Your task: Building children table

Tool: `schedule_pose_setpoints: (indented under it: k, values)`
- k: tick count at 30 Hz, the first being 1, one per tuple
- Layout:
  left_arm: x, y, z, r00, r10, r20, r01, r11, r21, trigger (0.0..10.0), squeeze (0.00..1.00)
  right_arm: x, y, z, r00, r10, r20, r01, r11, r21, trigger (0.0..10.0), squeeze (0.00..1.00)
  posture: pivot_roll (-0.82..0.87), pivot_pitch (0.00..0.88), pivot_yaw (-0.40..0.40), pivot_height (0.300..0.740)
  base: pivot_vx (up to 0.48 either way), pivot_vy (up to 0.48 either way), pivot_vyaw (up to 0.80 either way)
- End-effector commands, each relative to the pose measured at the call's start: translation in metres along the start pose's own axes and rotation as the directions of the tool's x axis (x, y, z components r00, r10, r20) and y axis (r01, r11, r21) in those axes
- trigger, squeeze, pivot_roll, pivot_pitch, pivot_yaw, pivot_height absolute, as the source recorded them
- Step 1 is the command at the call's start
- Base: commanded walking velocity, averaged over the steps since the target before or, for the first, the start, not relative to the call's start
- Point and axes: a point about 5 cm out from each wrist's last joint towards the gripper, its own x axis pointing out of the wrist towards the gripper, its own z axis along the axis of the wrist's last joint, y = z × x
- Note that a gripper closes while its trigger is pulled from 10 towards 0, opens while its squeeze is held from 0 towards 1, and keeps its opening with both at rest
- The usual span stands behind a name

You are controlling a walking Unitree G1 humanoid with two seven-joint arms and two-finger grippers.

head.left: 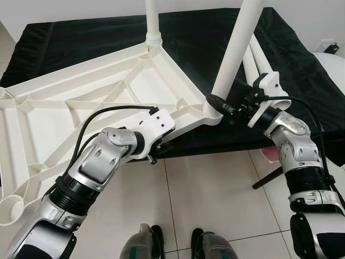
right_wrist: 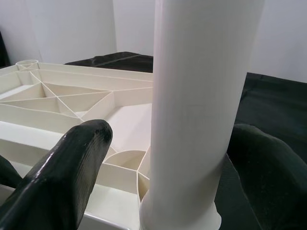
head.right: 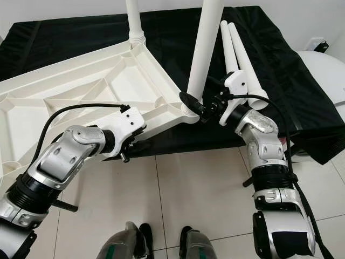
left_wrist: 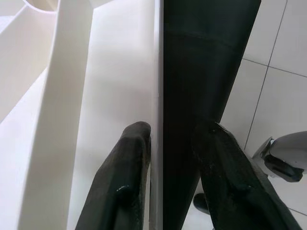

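The right gripper (head.right: 200, 112) has its jaws open around the upright white leg (head.right: 204, 51) at the tabletop (head.left: 86, 102) corner socket, while the left gripper (left_wrist: 165, 143) straddles that upturned tabletop's near rim.

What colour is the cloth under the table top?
Black; the cloth shows best in the left eye view.

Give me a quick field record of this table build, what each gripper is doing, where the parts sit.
Tabletop: white ribbed plastic tabletop, upside down, partly on the black-covered bench
Left gripper: straddling the tabletop's edge
Right gripper: around the base of a white plastic leg in the near corner socket
Far corner: second white leg standing fitted
Spare legs: two white tubes lying on the bench
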Motion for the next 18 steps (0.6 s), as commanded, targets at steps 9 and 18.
schedule_pose_setpoints:
  k: [9, 18]
  values:
    - [0.007, 0.01, -0.005, 0.994, 0.112, -0.006, -0.112, 0.99, -0.086, 10.0, 0.0, 0.001, -0.001, 0.002, 1.0, 0.011, 0.006, -0.011, 1.0, -0.012, 10.0, 0.0, -0.09, 0.187, 0.047, 0.74, 0.0, 0.0, 0.0]
    - [0.006, 0.012, 0.002, 0.991, 0.128, 0.033, -0.125, 0.989, -0.074, 10.0, 0.0, 0.0, -0.002, 0.002, 1.0, 0.009, 0.004, -0.009, 1.0, -0.011, 10.0, 0.0, -0.09, 0.196, 0.046, 0.74, 0.0, 0.0, 0.0]
